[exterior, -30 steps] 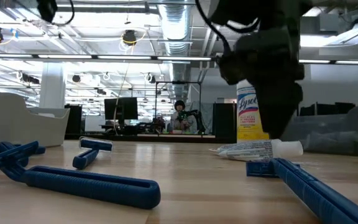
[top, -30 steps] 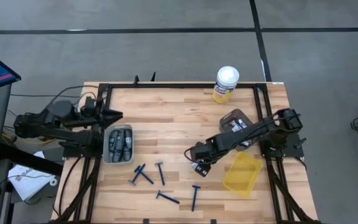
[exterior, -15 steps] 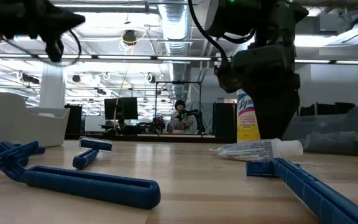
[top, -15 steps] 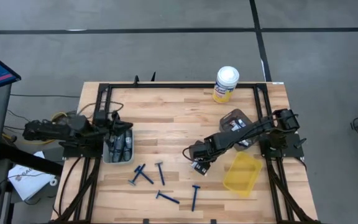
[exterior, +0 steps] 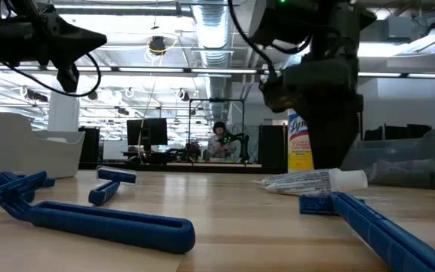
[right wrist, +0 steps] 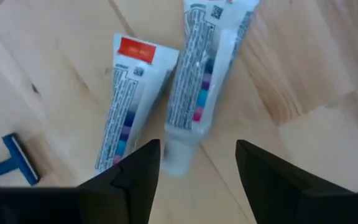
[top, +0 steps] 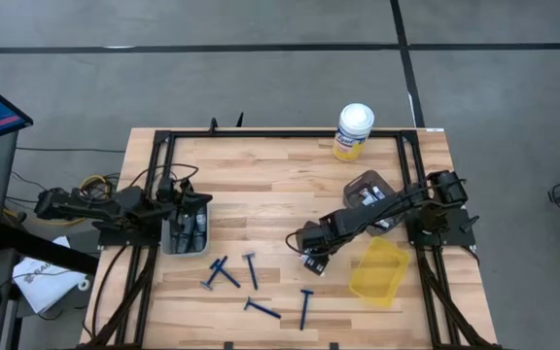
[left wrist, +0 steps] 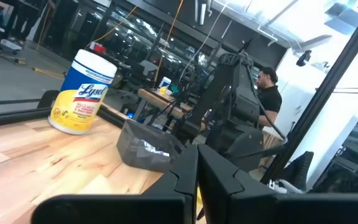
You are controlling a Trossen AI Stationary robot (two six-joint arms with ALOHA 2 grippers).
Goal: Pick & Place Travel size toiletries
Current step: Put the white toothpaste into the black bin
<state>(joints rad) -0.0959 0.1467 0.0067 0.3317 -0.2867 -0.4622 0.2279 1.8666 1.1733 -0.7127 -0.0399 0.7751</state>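
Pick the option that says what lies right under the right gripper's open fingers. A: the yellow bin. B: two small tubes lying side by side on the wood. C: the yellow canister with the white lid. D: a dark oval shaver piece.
B: the right wrist view looks down past the open right gripper onto two small tubes lying side by side on the bare wooden table.
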